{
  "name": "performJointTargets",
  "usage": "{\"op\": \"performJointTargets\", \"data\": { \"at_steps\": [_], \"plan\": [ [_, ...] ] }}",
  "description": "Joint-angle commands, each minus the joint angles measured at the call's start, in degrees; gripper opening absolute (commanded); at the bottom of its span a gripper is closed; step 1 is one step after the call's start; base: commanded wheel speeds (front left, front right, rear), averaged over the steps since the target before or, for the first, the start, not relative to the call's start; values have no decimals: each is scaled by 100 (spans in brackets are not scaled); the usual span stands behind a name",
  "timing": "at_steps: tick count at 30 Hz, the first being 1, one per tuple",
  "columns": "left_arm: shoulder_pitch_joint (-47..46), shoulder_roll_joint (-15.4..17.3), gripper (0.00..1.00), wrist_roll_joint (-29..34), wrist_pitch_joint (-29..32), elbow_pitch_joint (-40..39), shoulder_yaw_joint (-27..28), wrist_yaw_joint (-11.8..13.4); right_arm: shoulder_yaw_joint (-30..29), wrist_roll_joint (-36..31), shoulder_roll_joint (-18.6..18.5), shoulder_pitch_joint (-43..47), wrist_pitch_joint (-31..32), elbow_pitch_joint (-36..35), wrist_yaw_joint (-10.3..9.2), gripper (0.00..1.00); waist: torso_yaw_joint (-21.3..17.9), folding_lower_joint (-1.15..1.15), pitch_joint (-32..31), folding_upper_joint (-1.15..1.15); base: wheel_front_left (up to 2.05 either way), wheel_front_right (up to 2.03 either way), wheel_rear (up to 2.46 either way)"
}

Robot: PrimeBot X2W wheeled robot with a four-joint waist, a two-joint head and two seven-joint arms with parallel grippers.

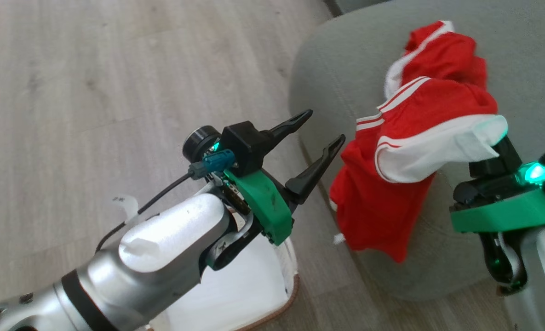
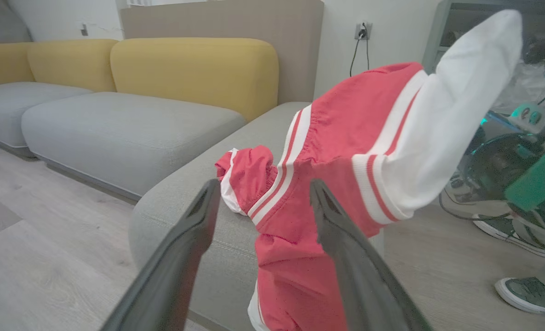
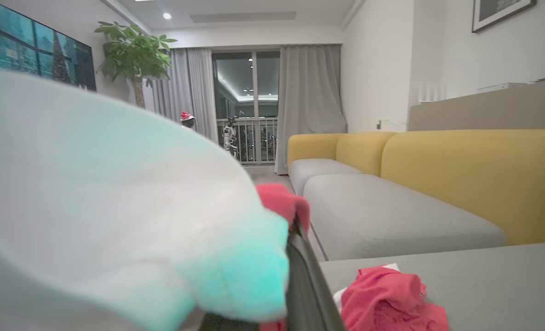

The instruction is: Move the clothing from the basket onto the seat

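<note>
1. Closest to me, my right gripper [image 3: 302, 262] is clamped on the white panel of a red garment [image 1: 410, 138]. The cloth billows over the fingers and covers much of that wrist's view, so I judge any release half blind. If the fabric is wrapped round a finger, it may cling when I let go.
2. My left gripper [image 1: 326, 124] has its fingers spread wide and holds nothing. It is just beside the hanging red cloth, and a careless sweep could hook the hem and drag it.
3. The basket [image 1: 288, 294] sits on the floor [image 1: 70, 92] under my left forearm. The part of its inside that shows is plain white. The arm hides the rest, so I cannot tell whether anything is left in it.
4. The held garment lies across the rounded corner of the seat [image 1: 336, 69], with its lower half hanging down the side towards the floor. This is my main worry: released here, the hanging weight could pull it off the cushion. I judge it needs carrying further in.
5. A second red garment [image 1: 442, 50] lies bunched further in, wholly on the seat. The held piece touches it, so a tug could shift it.
6. Beyond are more grey cushions with yellow backrests [image 2: 194, 69], a wall socket [image 2: 362, 31] and a grey shoe [image 2: 527, 294] on the floor off to the side. Far off is a plant [image 3: 134, 46]. None of these is in my path.
</note>
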Motion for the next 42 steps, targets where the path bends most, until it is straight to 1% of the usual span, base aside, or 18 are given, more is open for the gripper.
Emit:
{"op": "performJointTargets", "data": {
  "at_steps": [1,8,13,19,25,28,29,32,34,35,42],
  "plan": [
    [-217,135,100,72,-40,-165,217,38,32,-30,-68,-60,34,-277,-2,0,-231,0,51,0,0,0,0],
    [-222,212,100,98,-38,-250,219,99,-89,-30,-30,94,139,-611,-2,0,-757,0,133,0,0,0,0],
    [-241,246,100,110,-27,-295,218,130,-108,-53,52,141,151,-806,-2,0,-1021,0,266,0,0,0,0],
    [-280,298,100,126,-44,-338,245,159,-152,-75,101,61,163,-954,-2,0,-1165,0,387,0,0,0,0],
    [-308,302,100,163,-87,-366,237,168,-261,-4,23,-389,213,-1021,-2,0,-1158,0,512,0,0,0,0],
    [-339,299,100,192,-113,-383,232,162,-403,51,-138,-762,258,-960,-2,0,-1103,0,608,0,0,0,0],
    [-360,292,100,204,-109,-397,221,157,-478,55,-306,-1032,315,-906,-2,0,-1047,0,695,0,0,0,0],
    [-431,301,100,242,-76,-425,195,134,-616,129,-525,-1464,377,-795,-2,0,-944,0,862,0,0,0,0],
    [-492,306,100,271,-50,-455,183,123,-726,218,-660,-1740,403,-690,-2,0,-867,0,994,0,0,0,0],
    [-492,306,100,271,-50,-455,183,123,-726,218,-660,-1740,403,-690,-2,0,-867,0,994,0,0,0,0],
    [-759,338,100,399,69,-582,136,64,-1083,555,-1296,-2715,419,-50,-2,0,-608,0,1530,0,0,0,0]
  ]
}}
